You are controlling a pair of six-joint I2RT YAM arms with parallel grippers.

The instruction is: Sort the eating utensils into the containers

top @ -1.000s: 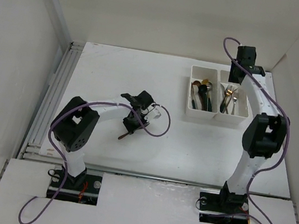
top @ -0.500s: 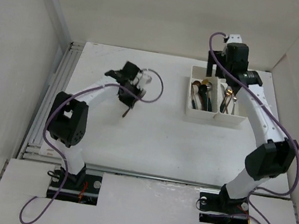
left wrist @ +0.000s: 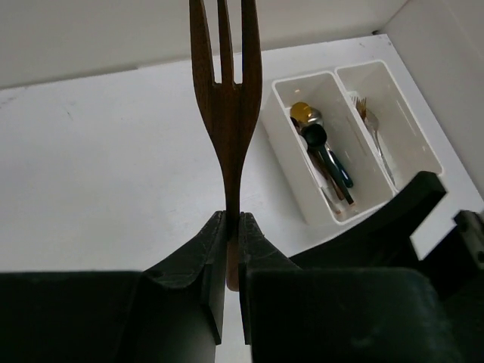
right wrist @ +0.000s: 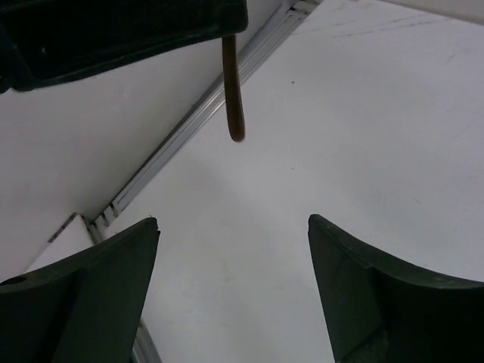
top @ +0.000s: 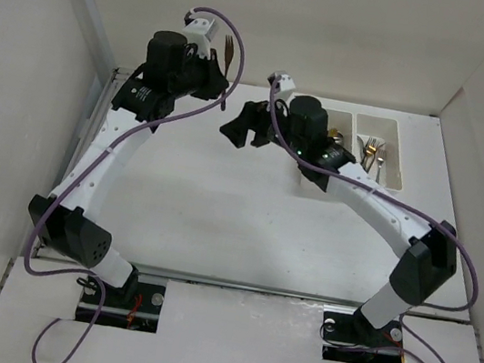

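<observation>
My left gripper (top: pixel 214 80) is raised high over the table's far left and is shut on the handle of a wood-brown fork (top: pixel 229 50), tines up. In the left wrist view the jaws (left wrist: pixel 233 221) pinch the fork (left wrist: pixel 227 113) near its handle end. My right gripper (top: pixel 237 130) is open and empty, just right of the left gripper and below it. In the right wrist view (right wrist: pixel 234 227) the fork's handle end (right wrist: pixel 233 106) hangs ahead of its fingers. The two white joined bins (top: pixel 399 160) stand at the far right. The left one holds spoons (left wrist: pixel 321 147), the right one forks (left wrist: pixel 376 132).
The right arm's forearm (top: pixel 361 187) crosses in front of the left bin and hides part of it. A metal rail (right wrist: pixel 189 136) runs along the table's left edge. White walls (top: pixel 61 42) close in the left, back and right sides.
The left arm has risen and swung toward the back with the fork, now held tines up. The right arm has swung left from over the bins to beside the left gripper.
</observation>
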